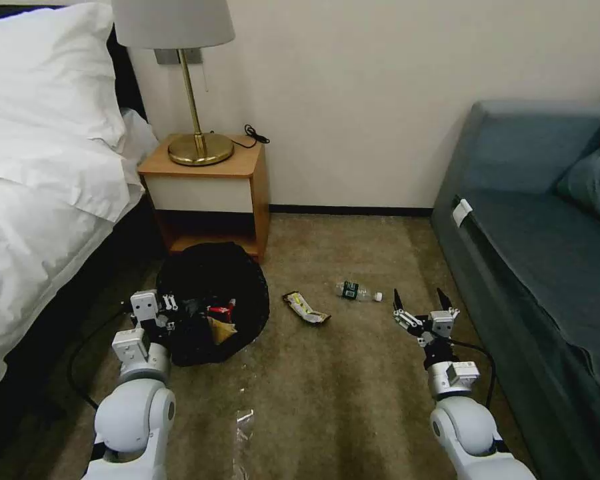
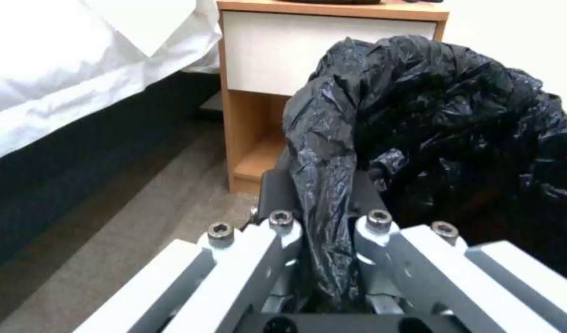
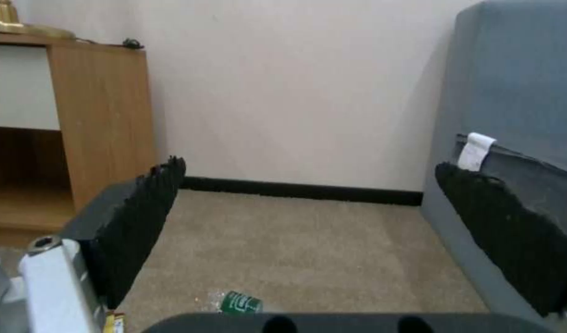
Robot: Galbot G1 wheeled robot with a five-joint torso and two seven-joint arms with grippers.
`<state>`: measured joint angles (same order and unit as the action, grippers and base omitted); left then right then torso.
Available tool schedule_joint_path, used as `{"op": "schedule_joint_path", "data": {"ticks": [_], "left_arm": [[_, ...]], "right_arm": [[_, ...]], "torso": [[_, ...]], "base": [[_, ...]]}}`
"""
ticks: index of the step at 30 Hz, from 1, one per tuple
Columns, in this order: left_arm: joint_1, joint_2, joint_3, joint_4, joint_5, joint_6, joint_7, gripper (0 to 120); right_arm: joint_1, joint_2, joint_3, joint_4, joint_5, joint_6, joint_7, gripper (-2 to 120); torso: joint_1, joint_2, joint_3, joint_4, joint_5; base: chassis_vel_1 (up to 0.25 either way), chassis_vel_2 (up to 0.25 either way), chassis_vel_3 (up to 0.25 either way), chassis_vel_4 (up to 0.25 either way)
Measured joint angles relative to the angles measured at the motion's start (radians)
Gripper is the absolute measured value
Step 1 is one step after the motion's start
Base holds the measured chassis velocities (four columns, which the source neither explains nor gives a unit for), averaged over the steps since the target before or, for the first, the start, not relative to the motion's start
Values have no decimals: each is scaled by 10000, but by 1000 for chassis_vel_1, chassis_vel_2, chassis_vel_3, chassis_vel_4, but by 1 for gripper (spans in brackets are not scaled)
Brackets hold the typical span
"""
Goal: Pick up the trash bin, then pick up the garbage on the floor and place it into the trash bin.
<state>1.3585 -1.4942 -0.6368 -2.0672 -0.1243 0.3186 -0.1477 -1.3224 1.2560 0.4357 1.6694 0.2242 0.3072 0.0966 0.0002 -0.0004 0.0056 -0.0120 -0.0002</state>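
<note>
L pincer [image 2: 323, 222] clamps 1 bin [image 1: 213, 300]; R pincer [image 1: 421, 301] wide open; 2 litter pcs [image 1: 305, 308] on carpet.

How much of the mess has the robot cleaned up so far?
About half. The left pincer is shut on the trash bin at its bag-covered rim, and a red packet and brown paper already lie inside. The right pincer is open above the carpet, holding nothing. Still on the floor: the small bottle and the dark-and-yellow wrapper.
</note>
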Motion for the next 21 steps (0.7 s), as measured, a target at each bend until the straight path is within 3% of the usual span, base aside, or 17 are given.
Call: {"op": "schedule_joint_path", "data": {"ticks": [21], "left_arm": [[39, 18, -49, -21, -37, 7, -8, 5]], "right_arm": [[5, 27, 4, -87, -69, 155, -34, 100]], "torso": [[0, 0, 0, 0, 0]], "base": [[-98, 102, 101, -99]]}}
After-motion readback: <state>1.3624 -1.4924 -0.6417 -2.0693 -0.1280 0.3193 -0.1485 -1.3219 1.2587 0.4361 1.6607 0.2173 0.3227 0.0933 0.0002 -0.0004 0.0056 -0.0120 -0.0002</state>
